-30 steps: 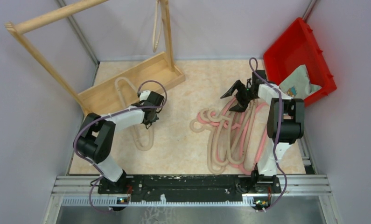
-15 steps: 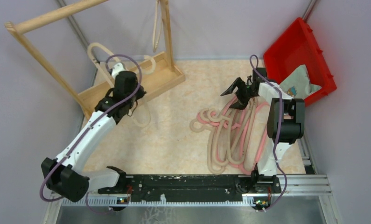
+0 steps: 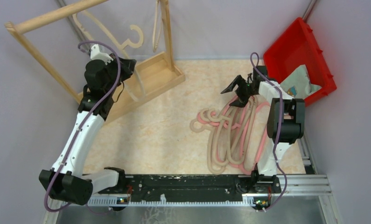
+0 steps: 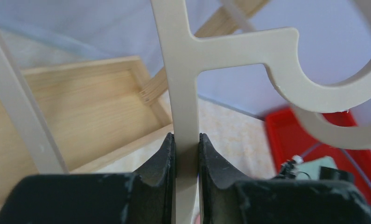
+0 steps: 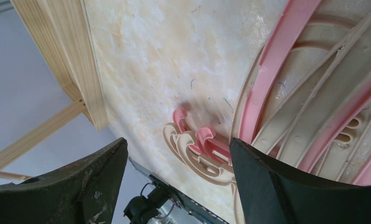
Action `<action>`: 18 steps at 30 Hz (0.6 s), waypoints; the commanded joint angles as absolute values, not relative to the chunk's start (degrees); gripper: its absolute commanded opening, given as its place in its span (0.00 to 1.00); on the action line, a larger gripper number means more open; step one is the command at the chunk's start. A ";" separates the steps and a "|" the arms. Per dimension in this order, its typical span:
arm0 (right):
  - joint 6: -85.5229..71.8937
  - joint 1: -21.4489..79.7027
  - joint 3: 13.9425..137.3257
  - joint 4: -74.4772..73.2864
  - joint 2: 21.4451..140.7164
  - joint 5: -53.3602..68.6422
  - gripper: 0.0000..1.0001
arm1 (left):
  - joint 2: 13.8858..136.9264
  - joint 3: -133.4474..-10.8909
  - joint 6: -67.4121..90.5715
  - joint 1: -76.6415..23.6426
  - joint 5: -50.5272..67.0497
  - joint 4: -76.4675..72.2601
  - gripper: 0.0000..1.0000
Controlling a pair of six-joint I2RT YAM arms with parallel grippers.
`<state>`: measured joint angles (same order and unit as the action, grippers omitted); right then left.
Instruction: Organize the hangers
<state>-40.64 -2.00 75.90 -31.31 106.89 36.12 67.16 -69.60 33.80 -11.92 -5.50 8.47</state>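
My left gripper (image 3: 123,70) is shut on a beige hanger (image 3: 127,42) and holds it in the air in front of the wooden rack (image 3: 57,16), hook up near the top pole. In the left wrist view the fingers (image 4: 164,154) clamp the hanger's bar (image 4: 179,84), with the curved hook to the right. A pile of beige and pink hangers (image 3: 230,135) lies on the table at the right. My right gripper (image 3: 237,91) is open and empty, just above the pile's far end; in its wrist view the gripper (image 5: 177,144) hovers over the hooks (image 5: 197,156). Another beige hanger (image 3: 156,28) hangs on the rack.
The rack's wooden base tray (image 3: 150,74) sits at the back left, its upright post (image 3: 167,32) beside the held hanger. A red bin (image 3: 314,46) holding a packet (image 3: 297,81) stands tilted at the back right. Grey walls close in on both sides.
My left arm has lifted the beige hanger off the table and carried it up and back to the left, towards the rack's top pole. The right gripper has barely moved.
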 commanded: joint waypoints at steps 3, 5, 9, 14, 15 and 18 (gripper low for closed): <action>-40.74 -1.98 77.86 -29.88 103.80 36.77 0.80 | 67.97 -73.90 34.55 -9.81 10.58 -8.56 0.00; -40.87 -2.00 78.09 -29.86 103.91 36.74 0.80 | 69.62 -75.07 36.51 -9.09 10.68 -9.71 0.00; -40.61 -2.02 79.16 -30.61 103.99 36.74 0.80 | 72.93 -76.94 41.20 -7.78 9.44 -12.46 0.00; -40.69 -2.02 80.08 -31.11 104.14 36.65 0.80 | 78.11 -81.74 44.56 -6.71 6.37 -13.16 0.00; -40.69 -2.03 80.17 -31.11 104.11 36.65 0.80 | 78.81 -82.39 45.20 -6.62 5.95 -13.86 0.00; -40.69 -2.07 80.42 -31.30 104.18 36.52 0.80 | 80.60 -83.73 46.60 -6.37 5.44 -16.46 0.00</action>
